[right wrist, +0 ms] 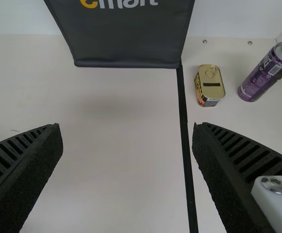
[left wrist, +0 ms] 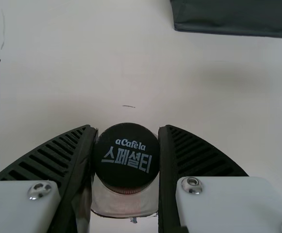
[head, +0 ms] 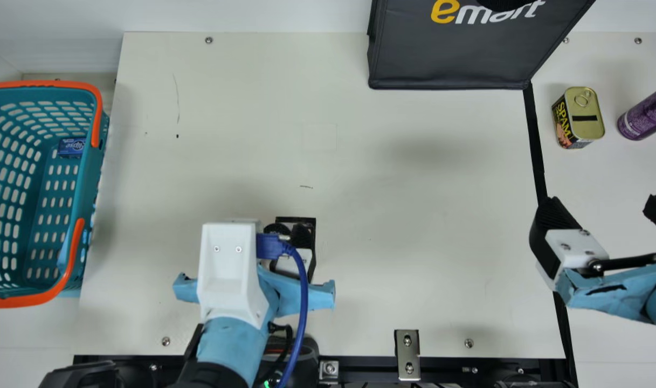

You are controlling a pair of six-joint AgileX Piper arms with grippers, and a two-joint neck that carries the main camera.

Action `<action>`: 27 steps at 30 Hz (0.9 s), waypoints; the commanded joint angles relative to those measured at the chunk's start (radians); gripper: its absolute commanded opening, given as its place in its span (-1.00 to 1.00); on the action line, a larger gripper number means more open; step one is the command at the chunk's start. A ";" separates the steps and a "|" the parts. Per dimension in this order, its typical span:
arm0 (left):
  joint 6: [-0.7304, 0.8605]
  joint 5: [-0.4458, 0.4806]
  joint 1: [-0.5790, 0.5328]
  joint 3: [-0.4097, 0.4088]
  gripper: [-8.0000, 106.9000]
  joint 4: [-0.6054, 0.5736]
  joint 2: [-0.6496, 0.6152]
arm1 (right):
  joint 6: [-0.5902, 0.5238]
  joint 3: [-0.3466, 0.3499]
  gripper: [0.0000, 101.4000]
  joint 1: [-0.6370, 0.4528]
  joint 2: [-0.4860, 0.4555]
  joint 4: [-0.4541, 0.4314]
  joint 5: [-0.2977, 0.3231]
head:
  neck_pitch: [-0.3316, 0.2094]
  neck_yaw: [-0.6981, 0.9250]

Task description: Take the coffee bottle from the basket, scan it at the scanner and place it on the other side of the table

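Observation:
Over the left middle of the table in the main view, my left gripper [head: 289, 237] hangs low, partly covered by its own wrist housing. In the left wrist view the same gripper [left wrist: 127, 133] is shut on the coffee bottle [left wrist: 126, 158], one finger against each side of its black cap; its lower body is mostly hidden. My right gripper [head: 602, 206] is above the right part of the table, near the black line. Its fingers stand wide apart in the right wrist view, where the gripper [right wrist: 127, 130] is open with nothing between them.
A teal basket [head: 74, 215] with orange handles at the left holds a small blue pack [head: 71, 147]. At the back stands a dark bag [head: 446, 59]. Right of the black line [head: 534, 140] are a Spam can [head: 578, 116] and a tilted purple can [head: 648, 113].

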 commanded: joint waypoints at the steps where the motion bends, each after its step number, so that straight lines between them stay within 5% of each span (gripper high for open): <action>1: 0.004 0.001 -0.004 0.008 -1.00 0.008 0.001 | 0.000 0.000 0.87 0.000 0.000 0.000 0.000 | -0.029 0.002; 14: 0.001 0.001 -0.025 0.050 -1.00 0.023 -0.010 | 0.000 0.000 0.87 0.000 0.000 0.000 0.000 | -0.029 0.002; 27: -0.009 -0.138 0.080 0.121 -1.00 0.065 0.001 | 0.000 0.000 0.87 0.000 0.000 0.000 0.001 | -0.029 0.002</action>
